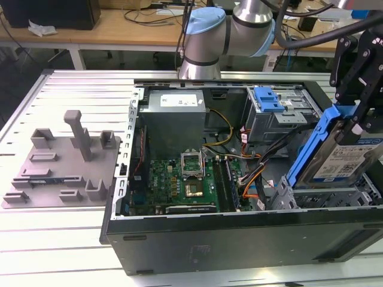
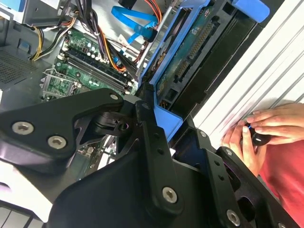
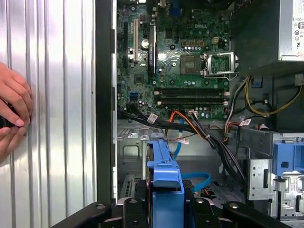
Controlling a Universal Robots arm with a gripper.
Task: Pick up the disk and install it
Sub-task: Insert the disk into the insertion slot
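The disk [image 1: 342, 156], a silver hard drive with a blue-and-white label and a blue plastic frame, hangs tilted on edge over the part of the open computer case [image 1: 239, 239] at the exterior view's right. My gripper [image 1: 354, 119] is shut on its upper end. In the second wrist view the black fingers [image 2: 148, 137] clamp the blue frame of the disk [image 2: 190, 57], connector side showing. In the first wrist view the disk's blue frame [image 3: 165, 178] stands edge-on between the gripper [image 3: 165, 208] fingers, above the case's metal floor.
Inside the case lie the motherboard [image 1: 179, 179], the power supply [image 1: 176, 113], orange and black cables [image 1: 251, 173] and a drive cage with a blue latch [image 1: 268, 98]. A grey tray with posts [image 1: 60, 164] sits at the exterior view's left. A person's hands [image 2: 263, 128] rest on the ribbed table.
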